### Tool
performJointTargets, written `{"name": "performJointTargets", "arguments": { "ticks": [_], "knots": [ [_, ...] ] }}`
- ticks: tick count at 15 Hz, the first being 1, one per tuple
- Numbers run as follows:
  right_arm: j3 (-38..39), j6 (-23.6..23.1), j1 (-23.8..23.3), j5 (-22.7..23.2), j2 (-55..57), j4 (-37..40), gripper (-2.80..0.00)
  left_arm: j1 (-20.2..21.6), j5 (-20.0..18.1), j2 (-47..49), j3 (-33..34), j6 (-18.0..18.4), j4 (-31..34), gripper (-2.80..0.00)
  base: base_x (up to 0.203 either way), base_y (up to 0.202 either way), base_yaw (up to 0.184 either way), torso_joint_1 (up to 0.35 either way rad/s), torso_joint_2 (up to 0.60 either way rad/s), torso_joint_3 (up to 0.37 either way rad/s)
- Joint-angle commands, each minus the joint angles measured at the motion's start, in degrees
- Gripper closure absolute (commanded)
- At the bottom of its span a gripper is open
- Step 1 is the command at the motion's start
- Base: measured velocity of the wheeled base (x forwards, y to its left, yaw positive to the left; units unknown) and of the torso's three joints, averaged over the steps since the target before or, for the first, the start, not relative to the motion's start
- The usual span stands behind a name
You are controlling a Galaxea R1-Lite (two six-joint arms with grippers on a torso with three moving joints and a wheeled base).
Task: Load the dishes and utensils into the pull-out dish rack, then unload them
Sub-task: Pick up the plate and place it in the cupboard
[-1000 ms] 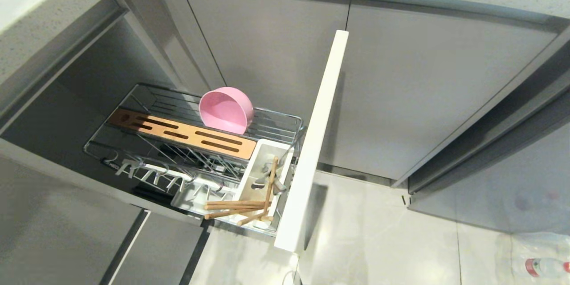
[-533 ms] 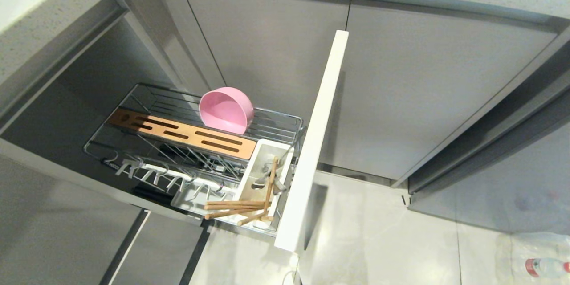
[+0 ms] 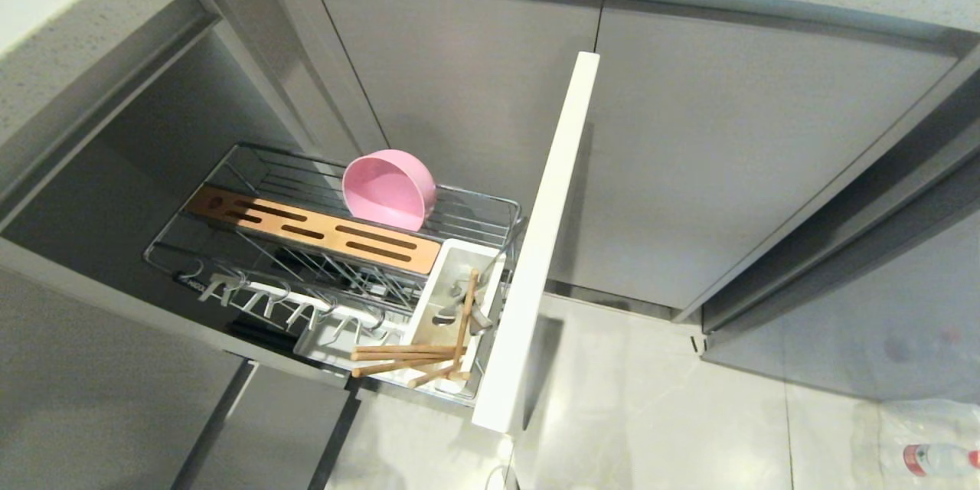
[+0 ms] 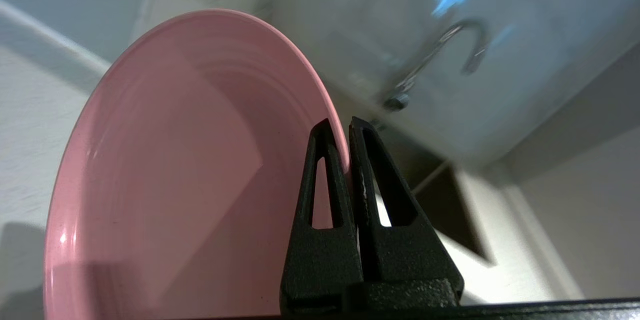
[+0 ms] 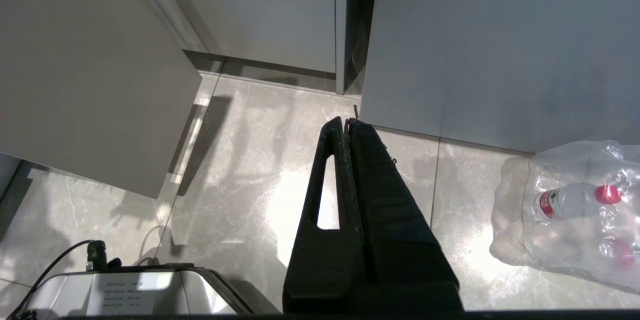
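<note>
The pull-out dish rack stands drawn out of the grey cabinet. A pink bowl leans on its side on the rack's wires, behind the slotted wooden strip. Light wooden chopsticks lie across the white utensil caddy at the rack's near end. I cannot make out the fork. Neither arm shows in the head view. In the left wrist view my left gripper is shut on the rim of the pink plate, held on edge in the air. My right gripper hangs shut and empty above the floor.
The rack's narrow white cabinet front juts toward me. A blurred curved tap shows behind the plate. A wrapped pack of water bottles lies on the tiled floor at the right. The robot's base sits below the right gripper.
</note>
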Motion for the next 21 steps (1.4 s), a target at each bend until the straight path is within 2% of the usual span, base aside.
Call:
{"name": "performJointTargets", "arguments": {
  "ticks": [1,3,5,10,12,13,15,19,21],
  "knots": [
    [0.09,0.04,0.01,0.00,0.02,-0.02,0.00,-2.41,0.09,-0.40,2.02,-1.73,-3.65,0.00,0.000,0.000,0.000,0.000,0.00,0.000],
    [0.09,0.04,0.01,0.00,0.02,-0.02,0.00,-5.40,0.05,-0.37,4.23,-6.03,-5.83,0.00,0.000,0.000,0.000,0.000,0.00,0.000],
    [0.09,0.04,0.01,0.00,0.02,0.06,0.00,-9.38,-0.92,-0.42,9.69,-10.61,-7.59,0.00,0.000,0.000,0.000,0.000,0.00,0.000],
    [0.09,0.04,0.01,0.00,0.02,0.06,0.00,-20.92,-2.59,-2.74,18.32,-15.62,-14.50,0.00,0.000,0.000,0.000,0.000,0.00,0.000],
    [0.09,0.04,0.01,0.00,0.02,-0.01,0.00,-21.96,-3.15,-2.56,20.34,-18.71,-14.59,0.00,0.000,0.000,0.000,0.000,0.00,0.000],
    [0.09,0.04,0.01,0.00,0.02,-0.01,0.00,-22.13,-2.86,-1.79,21.35,-19.05,-14.53,0.00,0.000,0.000,0.000,0.000,0.00,0.000],
    [0.09,0.04,0.01,0.00,0.02,0.03,0.00,-23.48,0.33,0.07,22.81,-19.23,-14.33,0.00,0.000,0.000,0.000,0.000,0.00,0.000],
    [0.09,0.04,0.01,0.00,0.02,-0.01,0.00,-29.30,14.85,6.11,23.09,-19.24,-14.73,0.00,0.000,0.000,0.000,0.000,0.00,0.000],
    [0.09,0.04,0.01,0.00,0.02,0.06,0.00,-32.41,20.95,8.59,22.75,-19.16,-14.95,0.00,0.000,0.000,0.000,0.000,0.00,0.000]
  ]
}}
